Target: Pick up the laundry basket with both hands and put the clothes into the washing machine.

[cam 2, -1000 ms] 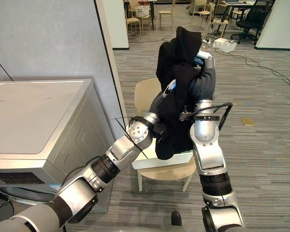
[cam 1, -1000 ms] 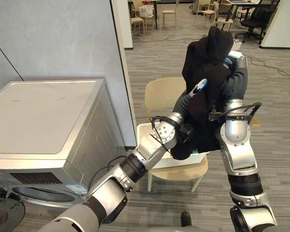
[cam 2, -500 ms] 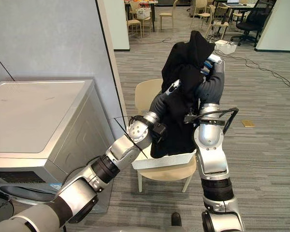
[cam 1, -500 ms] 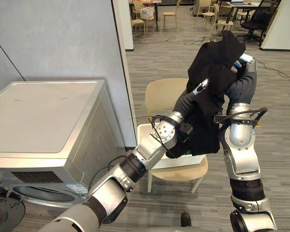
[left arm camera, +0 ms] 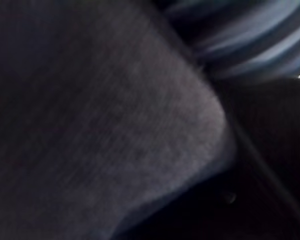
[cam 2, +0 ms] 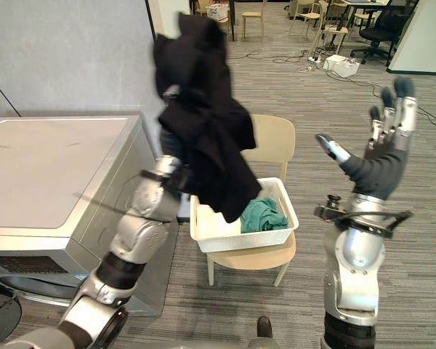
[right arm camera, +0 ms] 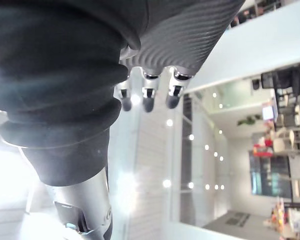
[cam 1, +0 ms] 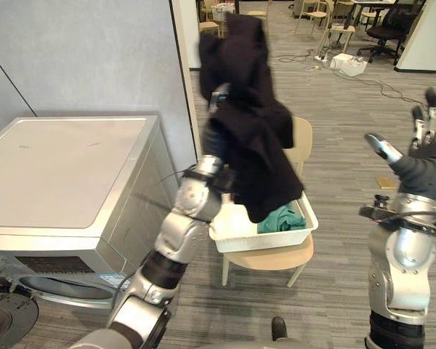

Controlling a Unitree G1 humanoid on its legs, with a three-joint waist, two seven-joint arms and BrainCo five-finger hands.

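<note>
Left eye view: the black garment [cam 1: 247, 138] hangs over my raised left hand, long axis vertical, lower end pointing down over the basket [cam 1: 240, 241]. That hand is closed on the garment. Right eye view: my right hand [cam 2: 379, 163] is raised, spread and empty. Right wrist view: fingers [right arm camera: 147, 97] straight.

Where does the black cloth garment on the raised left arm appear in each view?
Left eye view: black cloth garment upper centre, draped over the left arm, above the white plastic laundry basket.
Right eye view: garment left of centre, above that basket.
Left wrist view: dark fabric, likely the garment, close before the camera.
Right wrist view: faces the ceiling past the open right hand.
Shared landmark: the basket, both eye views.
</note>
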